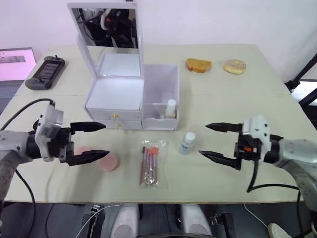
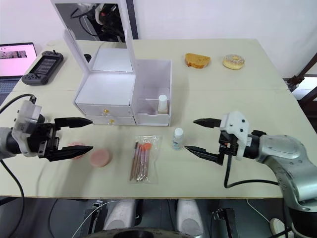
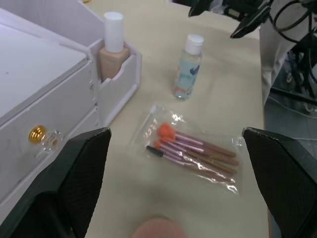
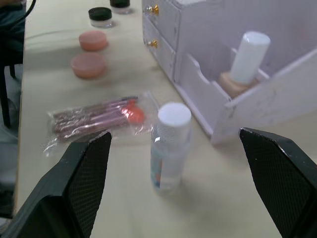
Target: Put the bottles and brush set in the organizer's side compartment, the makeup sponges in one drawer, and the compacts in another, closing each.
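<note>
The table (image 1: pixel 237 114) carries the white organizer (image 1: pixel 119 94), mirror lid up, both drawers shut. One bottle (image 1: pixel 171 108) stands in the side compartment (image 1: pixel 161 96); the blue-labelled bottle (image 1: pixel 187 143) stands on the table just before it. The brush set (image 1: pixel 151 161) lies beside that bottle. Two pink sponges (image 1: pixel 108 162) lie by the left gripper (image 1: pixel 91 143), two black compacts (image 4: pixel 100 16) beyond them. The right gripper (image 1: pixel 214 141) hovers near the bottle. Both grippers gape wide, holding nothing.

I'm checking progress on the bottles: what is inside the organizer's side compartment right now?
One white-capped bottle stands upright in the front slot of the side compartment. The blue-label bottle is outside, on the table. The compartment's front wall hides the standing bottle's base.
</note>
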